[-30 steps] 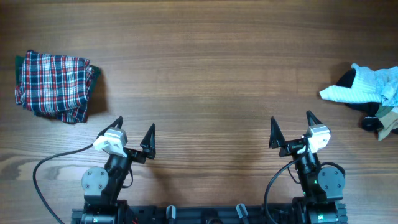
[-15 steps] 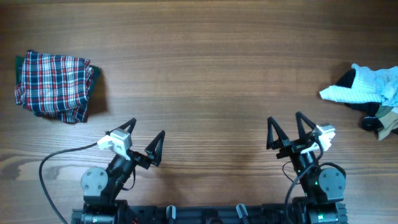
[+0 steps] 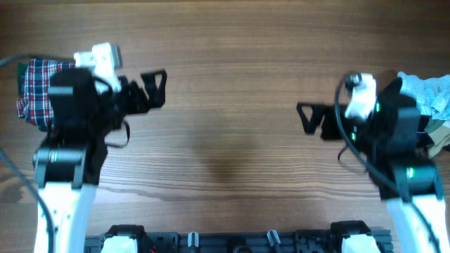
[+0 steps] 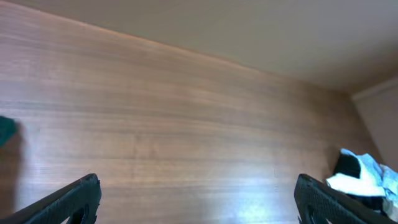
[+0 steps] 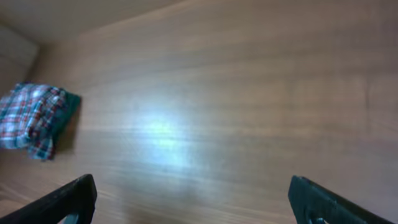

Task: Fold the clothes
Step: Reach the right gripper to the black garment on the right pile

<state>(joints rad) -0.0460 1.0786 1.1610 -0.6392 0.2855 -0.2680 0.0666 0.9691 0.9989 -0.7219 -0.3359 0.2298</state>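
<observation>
From overhead, both arms stood high over the wooden surface (image 3: pixel 225 42), and the left fingers (image 3: pixel 155 79) and right fingers (image 3: pixel 309 112) pointed inward at each other across its bare middle, each pair spread wide and gripping nothing. The plaid garment (image 3: pixel 31 95) lay as a compact bundle at the far left, partly hidden under the left arm, and a heap of clothes (image 3: pixel 430 90) in pale blue, white and black sat at the far right edge behind the right arm. From the left wrist, the two finger tips showed only at the bottom corners with empty wood between them, and the heap lay well off at the lower right. From the right wrist, the tips again framed bare wood, with the plaid bundle well apart at the left. No garment lay spread for folding, so the step in hand looked like the reach to fetch the next piece. The plaid one seemed already folded, which left the heap. The next move probably called for the right arm to swing outward and down onto the heap, pinch a single garment and not the tangle, and draw it to the open middle where both arms could flatten it.
</observation>
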